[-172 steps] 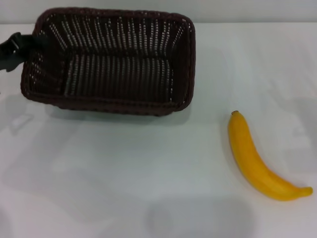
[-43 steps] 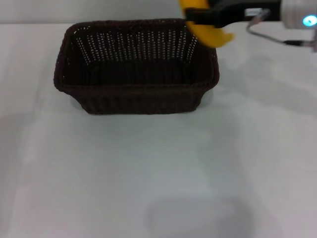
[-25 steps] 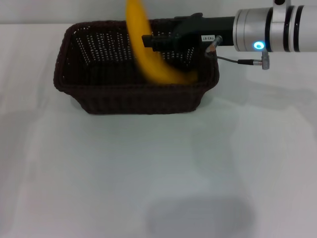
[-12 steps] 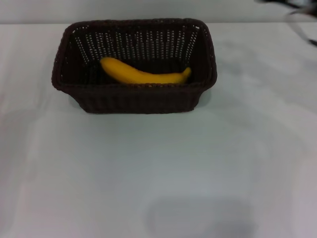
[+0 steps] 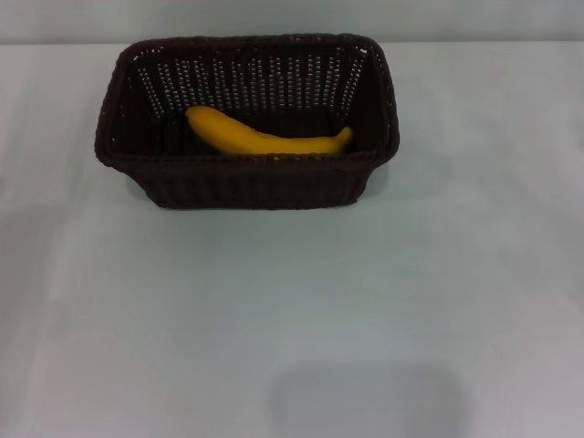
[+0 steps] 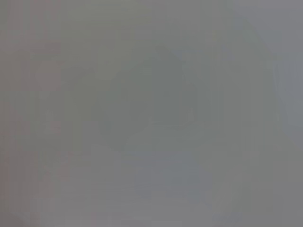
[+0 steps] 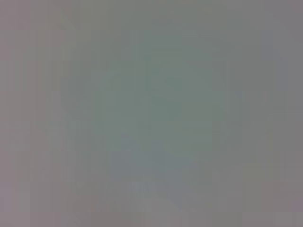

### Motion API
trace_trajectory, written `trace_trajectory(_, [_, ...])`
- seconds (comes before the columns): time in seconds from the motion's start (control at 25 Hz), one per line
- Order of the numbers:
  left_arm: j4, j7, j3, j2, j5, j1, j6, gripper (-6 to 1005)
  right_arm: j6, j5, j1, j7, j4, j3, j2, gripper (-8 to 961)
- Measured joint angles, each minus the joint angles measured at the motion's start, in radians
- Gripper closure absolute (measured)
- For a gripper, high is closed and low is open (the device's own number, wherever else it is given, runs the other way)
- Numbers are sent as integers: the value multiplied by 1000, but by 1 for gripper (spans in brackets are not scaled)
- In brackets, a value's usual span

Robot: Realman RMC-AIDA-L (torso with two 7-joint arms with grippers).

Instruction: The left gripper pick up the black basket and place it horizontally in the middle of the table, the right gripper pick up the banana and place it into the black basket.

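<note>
From the head view we see the black basket (image 5: 246,173) sitting lengthwise across the far middle of the white table (image 5: 292,310). Inside it the banana (image 5: 265,137) lies flat on the bottom, its thick end toward the left and its tip toward the right wall. Neither gripper appears, so we cannot tell how their fingers stand.

Robot body: no part in any view. Head cam: no arms, grippers, cables. Both wrist cams: plain grey field only.
</note>
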Motion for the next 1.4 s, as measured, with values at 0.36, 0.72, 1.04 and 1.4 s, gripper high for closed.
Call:
trace_trajectory(0.36, [-56,106,-4,-3,0,34,-151,138,-31,20,-24,-536,-193,12,2,80])
trace_trajectory(0.72, [-135,173,-6,-6,-16,74,-205,137,-76,21,-16,-590,-281,13,5,80])
trace_trajectory(1.04, [-191,235,-4,-8,-29,73,-250,133,-74,23,-18,-582,-303,9,5,81])
trace_trajectory(1.4, [-218,237,-4,-8,-29,71,-262,128,-58,25,-16,-580,-304,13,5,81])
